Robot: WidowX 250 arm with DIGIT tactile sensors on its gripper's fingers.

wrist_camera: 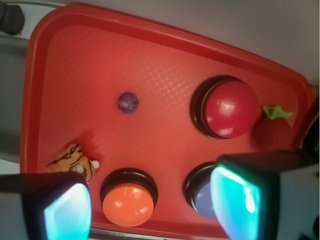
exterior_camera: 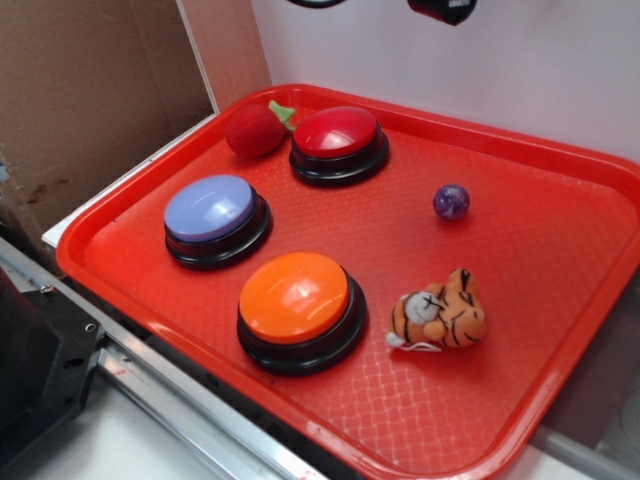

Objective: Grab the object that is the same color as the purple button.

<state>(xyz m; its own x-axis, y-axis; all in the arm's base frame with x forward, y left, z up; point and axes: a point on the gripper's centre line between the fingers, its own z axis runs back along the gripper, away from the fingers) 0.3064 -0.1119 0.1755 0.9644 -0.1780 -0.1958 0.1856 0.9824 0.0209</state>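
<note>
While end effector (wrist_camera: 150, 210) hangs spread, empty, glossy dark-purple marbled ball (exterior_camera: 451, 201) sits alone on red tray (exterior_camera: 560, 300).

All items sit on one tray (exterior_camera: 560, 180). In the exterior view, the purple button (exterior_camera: 212, 212) occupies the left side, the orange-domed button (exterior_camera: 295, 300) lies in front of it to the right, and the red-domed button (exterior_camera: 338, 135) lies at the rear. The plush fruit (exterior_camera: 254, 130) touches the red-domed button's left side. The ball (exterior_camera: 451, 201) lies apart, right of the red-domed button. The tiger plush (exterior_camera: 445, 312) lies just right of the orange-domed button, in front of the ball.
</note>
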